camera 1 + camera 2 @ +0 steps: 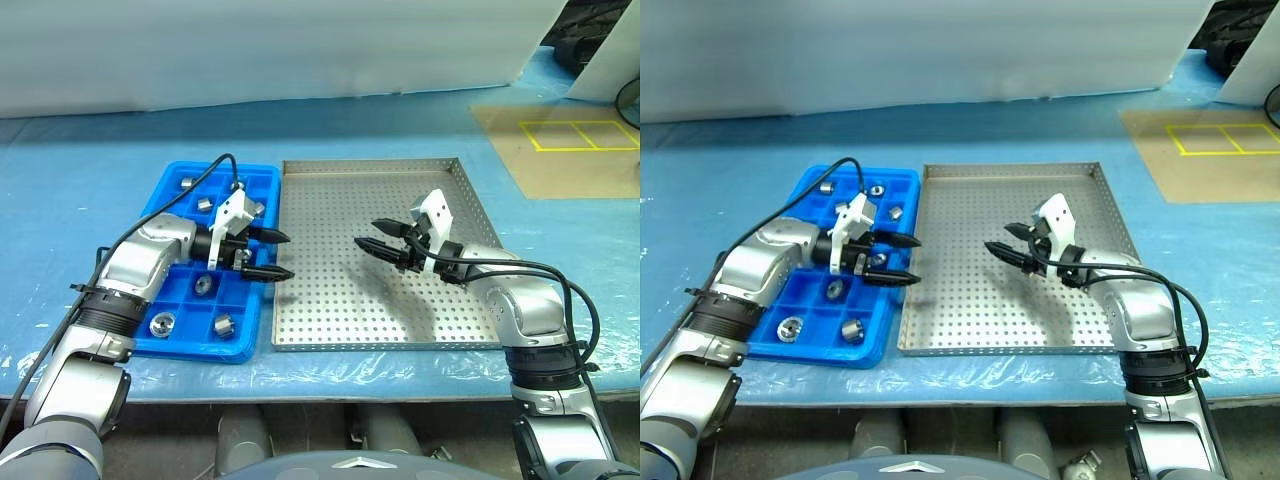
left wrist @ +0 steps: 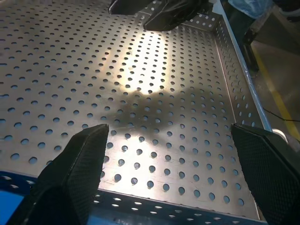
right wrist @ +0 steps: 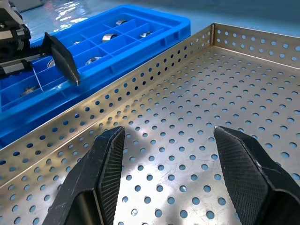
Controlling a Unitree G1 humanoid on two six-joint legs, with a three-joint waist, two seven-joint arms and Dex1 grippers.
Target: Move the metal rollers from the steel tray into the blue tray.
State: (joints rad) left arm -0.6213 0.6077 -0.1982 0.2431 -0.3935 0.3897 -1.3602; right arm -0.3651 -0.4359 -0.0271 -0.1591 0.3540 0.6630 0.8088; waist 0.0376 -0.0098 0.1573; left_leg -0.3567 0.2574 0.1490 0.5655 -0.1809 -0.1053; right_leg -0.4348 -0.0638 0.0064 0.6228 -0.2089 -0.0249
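Observation:
The steel tray (image 1: pixel 330 200) lies in the middle of the table, and its perforated floor (image 2: pixel 140 93) shows no rollers. Beside it on the left sits the blue tray (image 1: pixel 260 175), with several metal rollers (image 1: pixel 161 324) in its compartments (image 3: pixel 110 37). My left gripper (image 1: pixel 288 255) hovers over the blue tray's right edge, pointing toward the steel tray, open and empty. My right gripper (image 1: pixel 365 233) hangs over the middle of the steel tray, pointing left toward the other gripper, also open with nothing between its fingers (image 3: pixel 103 168).
A blue sheet covers the table (image 1: pixel 80 180). A brown panel (image 1: pixel 570 140) marked with yellow tape lies at the back right. A white board (image 1: pixel 280 50) runs along the back. Black cables trail from both wrists.

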